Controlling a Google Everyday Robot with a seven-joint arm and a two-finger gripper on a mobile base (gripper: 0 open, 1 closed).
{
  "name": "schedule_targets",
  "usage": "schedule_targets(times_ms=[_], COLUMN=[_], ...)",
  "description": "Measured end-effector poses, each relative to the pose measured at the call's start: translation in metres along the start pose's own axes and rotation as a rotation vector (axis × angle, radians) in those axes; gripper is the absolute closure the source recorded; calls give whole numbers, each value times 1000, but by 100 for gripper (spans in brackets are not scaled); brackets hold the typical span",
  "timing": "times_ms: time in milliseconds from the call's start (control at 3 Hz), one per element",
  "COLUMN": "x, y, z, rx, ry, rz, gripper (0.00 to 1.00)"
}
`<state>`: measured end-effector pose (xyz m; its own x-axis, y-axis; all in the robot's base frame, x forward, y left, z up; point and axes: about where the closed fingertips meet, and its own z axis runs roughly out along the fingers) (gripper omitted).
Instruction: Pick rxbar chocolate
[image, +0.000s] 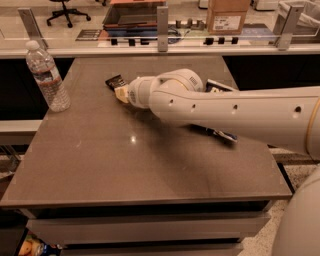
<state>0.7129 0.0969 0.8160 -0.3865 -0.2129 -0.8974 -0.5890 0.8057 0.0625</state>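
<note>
Grasp step, seemingly: the gripper (121, 94) meets the rxbar chocolate (115, 81), flat on the table's (100, 165) far side; its hold cannot be told. Next calls for a firm pinch, then lift

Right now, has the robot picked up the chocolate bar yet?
Not yet. Done: the hand is right at the rxbar chocolate. In hand: closing the fingers on the bar; the bar lies on the table. Left: lifting it up.
</note>
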Motion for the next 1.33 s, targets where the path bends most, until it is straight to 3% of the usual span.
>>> schedule_targets(times_ms=[333, 1333], x=[-3, -3], y=[0, 1], z=[-2, -2], rx=[0, 0], ry=[0, 0], rz=[0, 0], gripper=[100, 100])
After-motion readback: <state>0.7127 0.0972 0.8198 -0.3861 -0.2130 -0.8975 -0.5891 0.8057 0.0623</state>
